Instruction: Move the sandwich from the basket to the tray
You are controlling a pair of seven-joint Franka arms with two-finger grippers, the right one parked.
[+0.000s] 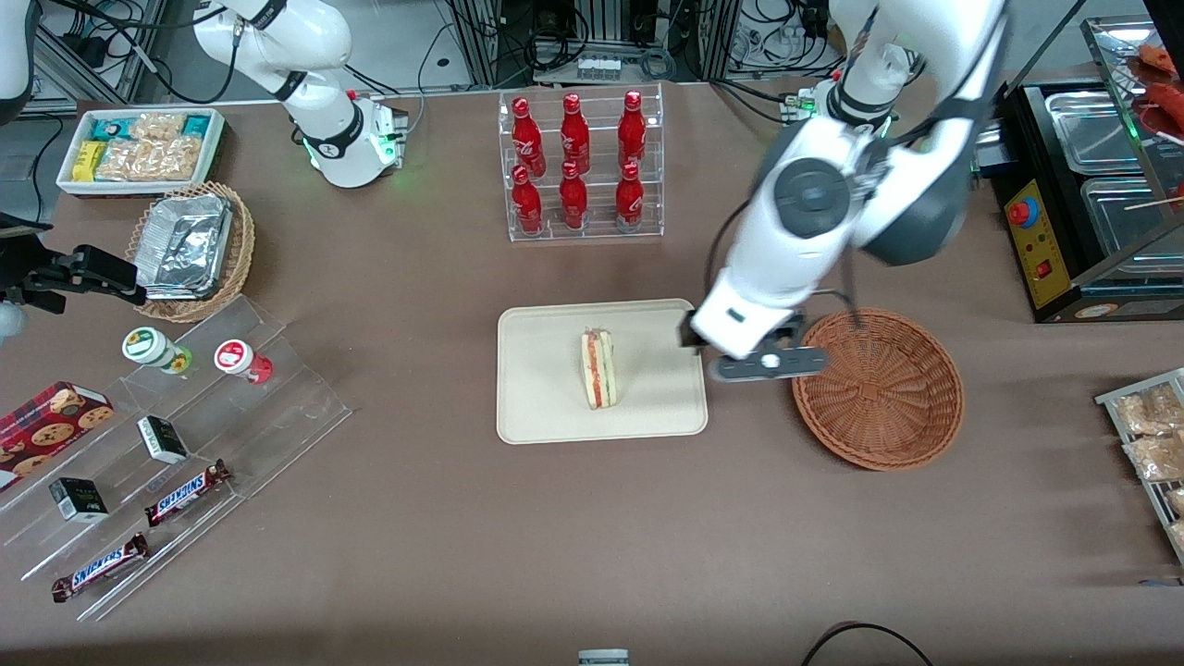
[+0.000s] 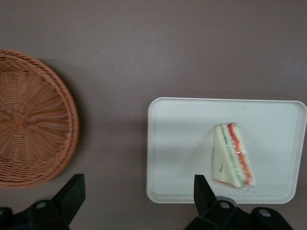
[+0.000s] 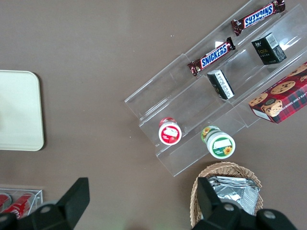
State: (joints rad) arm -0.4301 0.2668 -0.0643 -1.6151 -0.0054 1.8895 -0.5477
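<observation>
Sandwich (image 1: 598, 369) sits on its side mid-tray (image 1: 546, 407), frame centre. Basket (image 1: 879, 388) at centre-right holds nothing. My gripper (image 1: 751, 356) hangs between the two, fingers (image 2: 72, 191) apart, nothing held. Placement looks done; next move is likely retract, staying above the tray rim.

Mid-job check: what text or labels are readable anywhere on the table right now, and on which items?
"SNICKERS": two candy bars on the clear stepped rack.
Red bottles: white script, too small to read.
Dark small boxes, cookie box, two round-lidded cups: print too small to read.
Sandwich on the tray: no legible label.
Tool, open, between tray and basket: no text.
</observation>
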